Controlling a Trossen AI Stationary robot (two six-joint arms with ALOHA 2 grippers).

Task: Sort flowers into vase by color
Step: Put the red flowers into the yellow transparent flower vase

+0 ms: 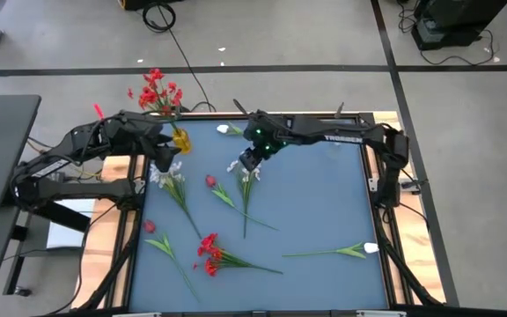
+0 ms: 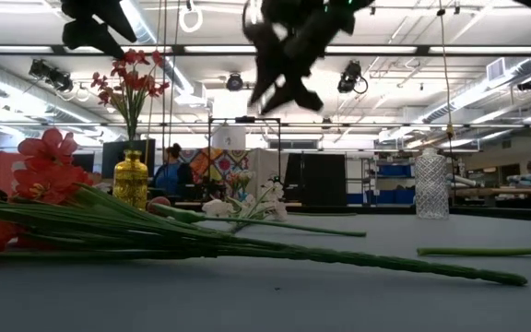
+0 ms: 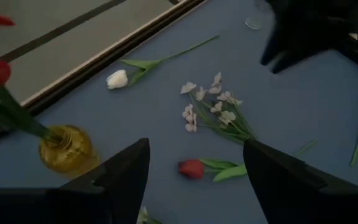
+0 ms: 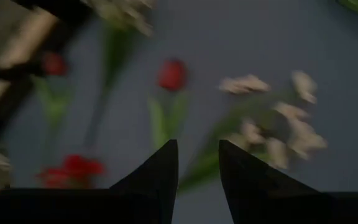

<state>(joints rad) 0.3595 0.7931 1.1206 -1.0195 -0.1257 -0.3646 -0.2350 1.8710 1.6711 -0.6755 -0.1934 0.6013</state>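
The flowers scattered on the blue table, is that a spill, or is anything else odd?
Nothing looks spilled or broken. Loose flowers lie flat on the table, apparently waiting for sorting. The yellow vase stands upright at the back left edge with red blooms inside. A clear vase stands upright and looks empty.

Standing at the blue table's (image 1: 324, 211) far left corner: small amber glass vase (image 1: 180, 139) holding red-bloomed flowers (image 1: 157, 91); lying scattered nearer, loose long-stemmed flowers (image 1: 223, 257); hovering above them, right gripper (image 1: 252, 161).
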